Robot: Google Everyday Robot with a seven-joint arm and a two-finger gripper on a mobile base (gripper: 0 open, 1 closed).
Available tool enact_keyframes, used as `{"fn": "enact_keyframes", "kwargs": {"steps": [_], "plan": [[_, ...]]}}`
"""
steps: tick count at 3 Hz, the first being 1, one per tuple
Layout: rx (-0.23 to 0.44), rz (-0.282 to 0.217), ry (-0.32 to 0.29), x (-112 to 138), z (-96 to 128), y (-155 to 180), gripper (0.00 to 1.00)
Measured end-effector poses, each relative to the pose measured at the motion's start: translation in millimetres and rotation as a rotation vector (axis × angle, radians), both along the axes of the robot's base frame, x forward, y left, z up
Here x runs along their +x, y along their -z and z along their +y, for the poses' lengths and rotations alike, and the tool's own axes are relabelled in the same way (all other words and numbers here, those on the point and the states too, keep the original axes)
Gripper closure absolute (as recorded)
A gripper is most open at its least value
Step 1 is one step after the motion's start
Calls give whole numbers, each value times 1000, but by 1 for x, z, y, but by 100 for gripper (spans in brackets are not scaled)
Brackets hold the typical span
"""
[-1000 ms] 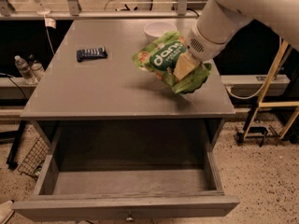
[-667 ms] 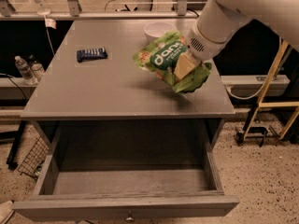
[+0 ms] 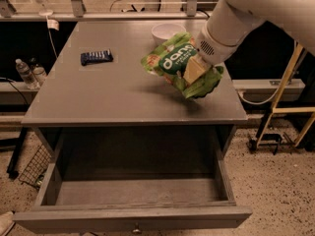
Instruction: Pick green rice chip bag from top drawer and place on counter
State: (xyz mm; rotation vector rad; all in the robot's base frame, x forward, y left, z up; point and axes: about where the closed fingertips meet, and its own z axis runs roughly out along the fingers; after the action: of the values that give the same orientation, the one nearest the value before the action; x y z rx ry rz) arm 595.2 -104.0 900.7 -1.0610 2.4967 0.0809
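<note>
The green rice chip bag (image 3: 173,65) is a crinkly light-green pouch with a dark green "dang" label. My gripper (image 3: 193,72) is opening and letting go of it above the right part of the counter (image 3: 108,95), tilted, with its lower corner close to the surface. The white arm comes in from the upper right. The top drawer (image 3: 133,195) stands pulled open below the counter; its inside shows no objects. Its small knob (image 3: 136,227) is at the bottom edge of the view.
A small dark blue flat packet (image 3: 96,57) lies on the counter's left part. A white bowl (image 3: 167,32) stands at the counter's back, just behind the bag. Water bottles (image 3: 28,73) stand on a shelf to the left. A yellow-framed stand (image 3: 288,107) is on the right.
</note>
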Motion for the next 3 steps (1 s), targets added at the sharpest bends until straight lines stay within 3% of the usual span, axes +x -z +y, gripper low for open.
{"fn": "enact_keyframes", "kwargs": {"steps": [1,2,3], "plan": [[-1,1,-2,0,1,1,7],[-1,2,-4,0,2,1,0],[-1,2,-4,0,2,1,0]]}}
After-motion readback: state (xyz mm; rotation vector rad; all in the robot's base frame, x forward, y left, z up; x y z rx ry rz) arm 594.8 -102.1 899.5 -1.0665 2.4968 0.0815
